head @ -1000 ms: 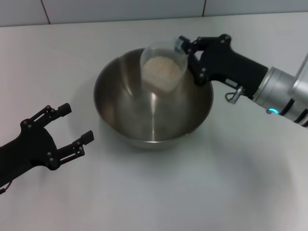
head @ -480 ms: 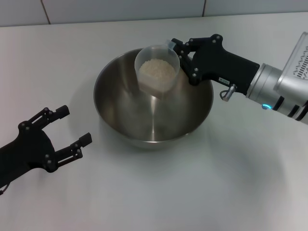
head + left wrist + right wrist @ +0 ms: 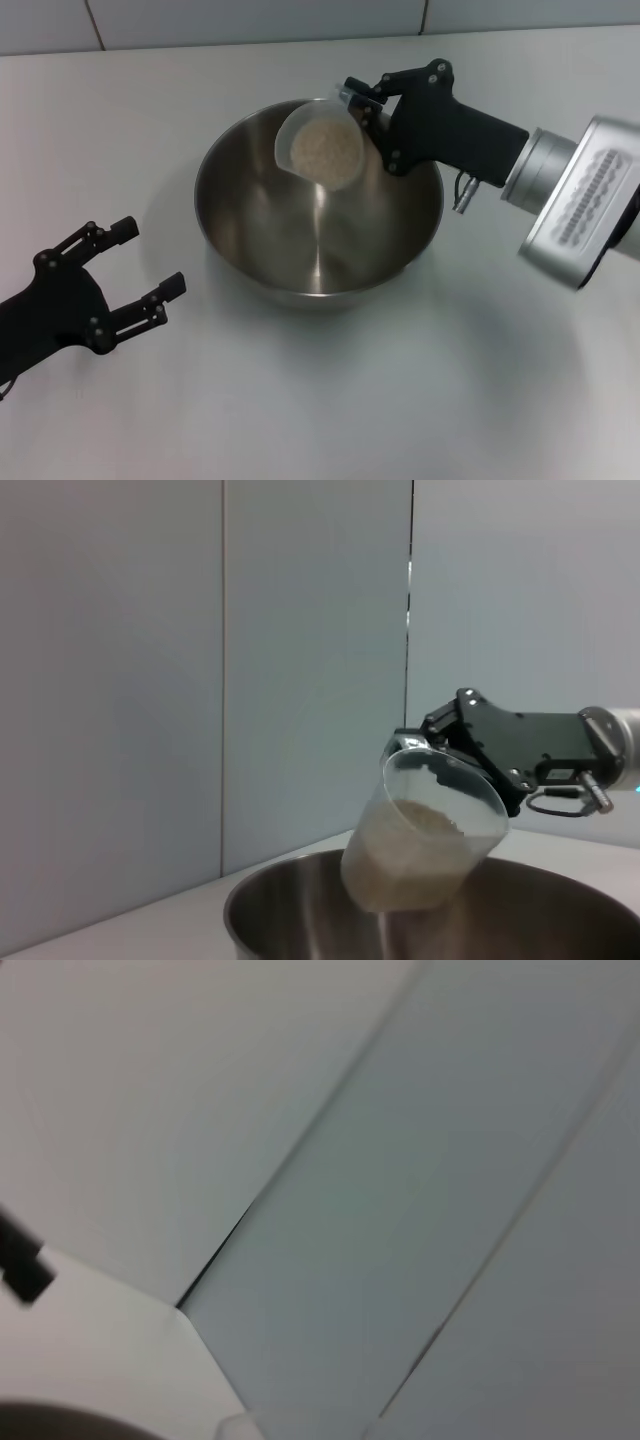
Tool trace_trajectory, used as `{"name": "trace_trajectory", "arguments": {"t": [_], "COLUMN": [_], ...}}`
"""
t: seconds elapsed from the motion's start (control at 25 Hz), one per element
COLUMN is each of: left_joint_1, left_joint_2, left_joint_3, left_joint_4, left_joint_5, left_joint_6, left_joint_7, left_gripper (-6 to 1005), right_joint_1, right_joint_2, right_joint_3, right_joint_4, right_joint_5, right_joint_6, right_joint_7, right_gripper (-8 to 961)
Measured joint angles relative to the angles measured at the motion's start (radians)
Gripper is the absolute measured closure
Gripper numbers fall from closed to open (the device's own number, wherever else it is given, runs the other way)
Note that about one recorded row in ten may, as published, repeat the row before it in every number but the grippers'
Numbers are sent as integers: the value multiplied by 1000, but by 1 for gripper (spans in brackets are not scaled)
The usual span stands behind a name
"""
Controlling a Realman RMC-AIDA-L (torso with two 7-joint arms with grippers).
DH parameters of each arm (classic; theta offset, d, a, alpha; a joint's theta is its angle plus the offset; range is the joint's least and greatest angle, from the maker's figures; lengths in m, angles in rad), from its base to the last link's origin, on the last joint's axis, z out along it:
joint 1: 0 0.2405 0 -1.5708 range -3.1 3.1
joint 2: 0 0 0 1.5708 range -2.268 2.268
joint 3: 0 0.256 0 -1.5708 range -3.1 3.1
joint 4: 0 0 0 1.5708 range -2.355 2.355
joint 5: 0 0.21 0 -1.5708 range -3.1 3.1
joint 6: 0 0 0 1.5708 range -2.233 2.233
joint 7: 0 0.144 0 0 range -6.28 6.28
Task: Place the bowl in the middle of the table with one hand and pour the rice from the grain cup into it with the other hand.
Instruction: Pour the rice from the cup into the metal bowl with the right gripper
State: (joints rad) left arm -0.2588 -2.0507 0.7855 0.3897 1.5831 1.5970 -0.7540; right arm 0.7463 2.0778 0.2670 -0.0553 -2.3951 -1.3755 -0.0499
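The steel bowl point(image 3: 270, 250) stands in the middle of the white table point(image 3: 400, 400). My right gripper point(image 3: 365, 110) is shut on the clear grain cup point(image 3: 318, 145) and holds it tilted over the bowl's far side. The rice point(image 3: 322, 150) is still inside the cup, lying toward its mouth. The left wrist view shows the tilted cup point(image 3: 425, 845) with rice point(image 3: 400, 855) above the bowl's rim point(image 3: 300, 905), held by the right gripper point(image 3: 440, 740). My left gripper point(image 3: 135, 265) is open and empty, above the table to the left of the bowl.
A tiled wall point(image 3: 250, 20) runs along the table's far edge. The right wrist view shows wall panels point(image 3: 400, 1160) and a strip of table.
My right gripper has rolled and tipped the cup further toward the bowl's middle. The rice has slid toward the cup's mouth. My left gripper has drawn back slightly to the left.
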Motion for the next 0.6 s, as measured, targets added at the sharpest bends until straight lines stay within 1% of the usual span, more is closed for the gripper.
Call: {"name": "trace_trajectory", "arguments": {"t": [0.08,0.12,0.16,0.28,0.44,0.6], "left_joint_1": [1,1,1,3,6,5], "left_joint_2": [0,0,0,-3,-7,-8], "left_joint_3": [0,0,0,-1,-2,-2], "left_joint_4": [-1,-1,-2,-3,-2,-6], "left_joint_5": [0,0,0,0,0,0], "left_joint_6": [-8,-12,-13,-15,-16,-20], "left_joint_7": [-1,-2,-2,-5,-7,-7], "left_gripper": [140,140,140,140,140,140], "right_joint_1": [-4,-7,-7,-13,-22,-24], "right_joint_2": [2,2,2,3,4,4], "right_joint_3": [9,24,24,58,97,123], "right_joint_4": [23,46,46,86,121,126], "right_joint_5": [1,2,2,4,4,4], "right_joint_6": [3,15,15,45,54,49], "right_joint_7": [-131,-245,-245,-437,-645,-773], "right_gripper": [944,944,944,943,943,943]}}
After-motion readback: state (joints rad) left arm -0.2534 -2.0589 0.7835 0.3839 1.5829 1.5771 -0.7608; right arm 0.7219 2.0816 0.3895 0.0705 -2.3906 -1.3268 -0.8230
